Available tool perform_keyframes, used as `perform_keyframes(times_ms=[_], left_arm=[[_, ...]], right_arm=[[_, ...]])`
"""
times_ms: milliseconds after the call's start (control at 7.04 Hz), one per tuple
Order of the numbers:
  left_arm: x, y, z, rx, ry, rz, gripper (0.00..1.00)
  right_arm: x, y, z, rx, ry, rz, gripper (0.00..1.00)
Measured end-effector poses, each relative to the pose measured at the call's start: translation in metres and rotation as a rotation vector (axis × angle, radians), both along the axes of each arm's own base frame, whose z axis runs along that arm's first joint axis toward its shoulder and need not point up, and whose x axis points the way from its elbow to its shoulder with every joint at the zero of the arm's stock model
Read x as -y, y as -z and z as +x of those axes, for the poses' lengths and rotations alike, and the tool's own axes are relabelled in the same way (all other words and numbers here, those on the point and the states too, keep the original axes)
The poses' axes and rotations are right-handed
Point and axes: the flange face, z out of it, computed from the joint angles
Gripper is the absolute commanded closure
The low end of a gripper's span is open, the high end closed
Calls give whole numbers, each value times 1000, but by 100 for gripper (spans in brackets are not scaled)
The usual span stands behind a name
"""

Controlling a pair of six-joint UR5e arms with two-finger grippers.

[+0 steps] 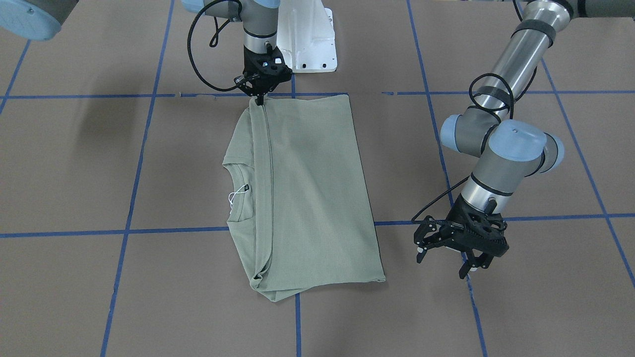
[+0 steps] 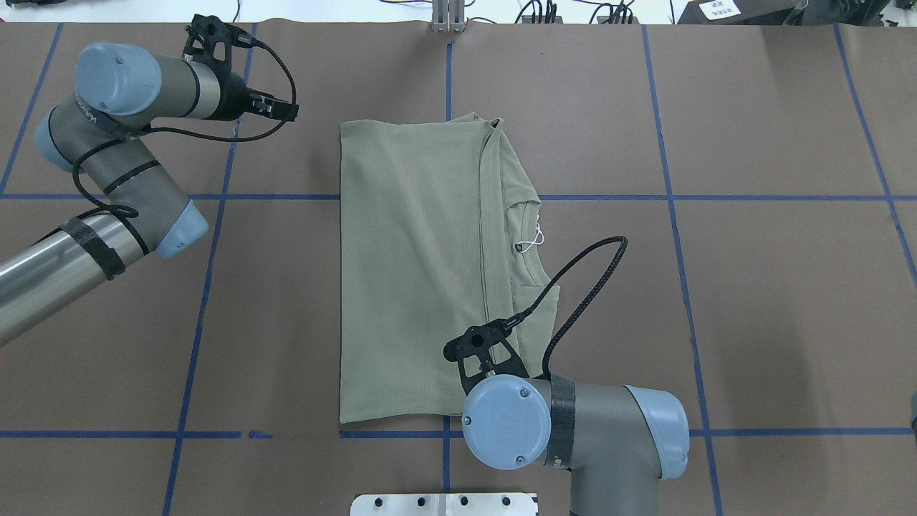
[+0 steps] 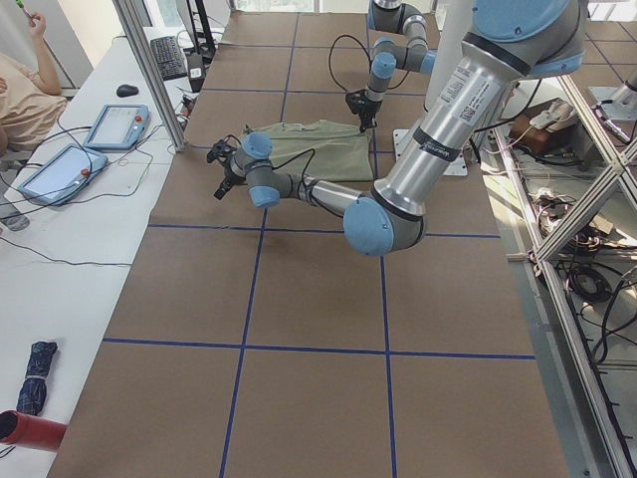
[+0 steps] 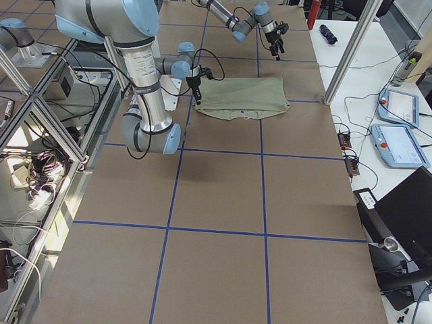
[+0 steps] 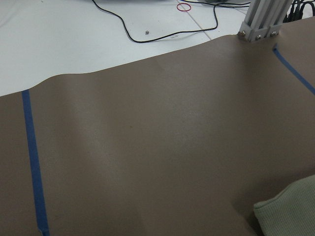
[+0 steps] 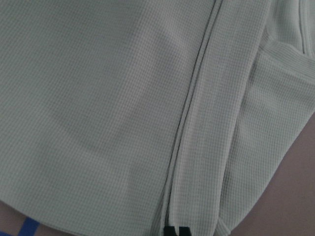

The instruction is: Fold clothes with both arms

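One pale sage-green shirt (image 1: pixel 317 198) lies flat in the middle of the table (image 1: pixel 74 173), folded into a long rectangle, with its ribbed collar and dark neck label (image 1: pixel 246 188) with white string showing along one side. Brown paper crossed by blue tape lines (image 1: pixel 173 230) covers the table, and beyond its far edge I see a white bench (image 3: pixel 60 259) with two tablets (image 3: pixel 117 124). My right arm (image 1: pixel 260 25) points straight down with the right gripper (image 1: pixel 259 100) pinched onto the shirt's fold at the edge nearest the base, while the left gripper (image 1: pixel 443 264) hangs spread wide over bare paper, near the shirt's far corner but apart from it.
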Motion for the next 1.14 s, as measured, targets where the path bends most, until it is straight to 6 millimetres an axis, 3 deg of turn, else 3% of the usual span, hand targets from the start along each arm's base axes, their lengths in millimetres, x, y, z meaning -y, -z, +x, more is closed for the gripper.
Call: perform_keyframes(times_ms=[284,568,852,994,1136], left_arm=[[0,0,0,1,0,0,0],[-1,0,1,-1,-2,0,0],[-2,1,2,-1,-3,1,0],[-2,1,3,-2,-4,2,0],[-2,1,3,-4,-4,3,0]], right_arm=[[-1,-1,1,-1,1,-2,100],[6,-8,22,4,-6,-20,100],[0,-42,51,-13,-76,-83,100],[-8,-56,54,-17,-149,-144,1],[-18,-62,53,-12,-199,-187,0]])
